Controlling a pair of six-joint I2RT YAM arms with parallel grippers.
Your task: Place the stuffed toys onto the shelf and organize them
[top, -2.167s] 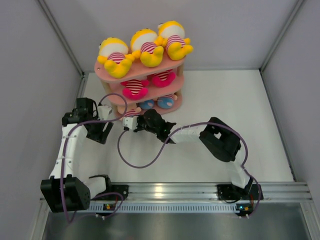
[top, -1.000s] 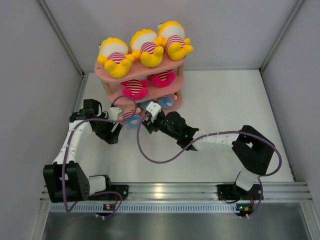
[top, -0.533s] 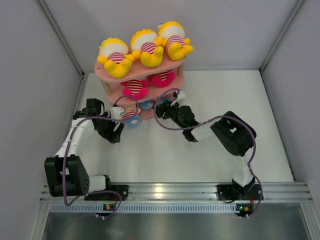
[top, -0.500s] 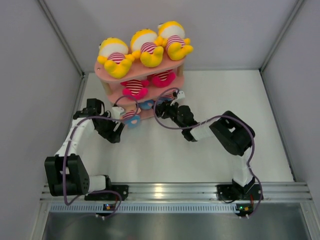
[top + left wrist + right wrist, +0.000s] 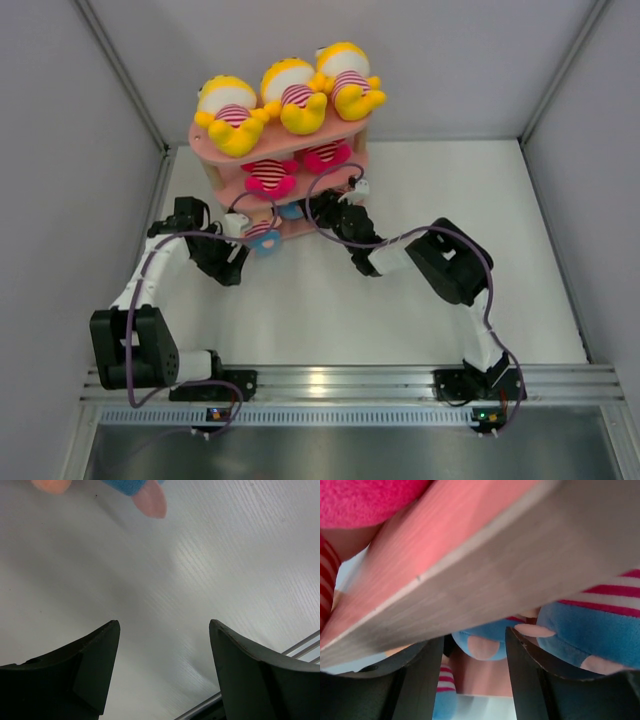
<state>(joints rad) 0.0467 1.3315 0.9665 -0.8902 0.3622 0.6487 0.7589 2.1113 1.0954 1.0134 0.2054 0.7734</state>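
Shelf (image 5: 510, 565) underside shows in right-wrist view only.

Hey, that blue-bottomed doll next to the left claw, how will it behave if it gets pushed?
Probably soft and floppy: the doll is plush, with a rounded stuffed body. Likely light, so it should slide or fold rather than roll.

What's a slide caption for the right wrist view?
Open right end effector looks under a pink shelf board at blue-bottomed dolls on the tier below.
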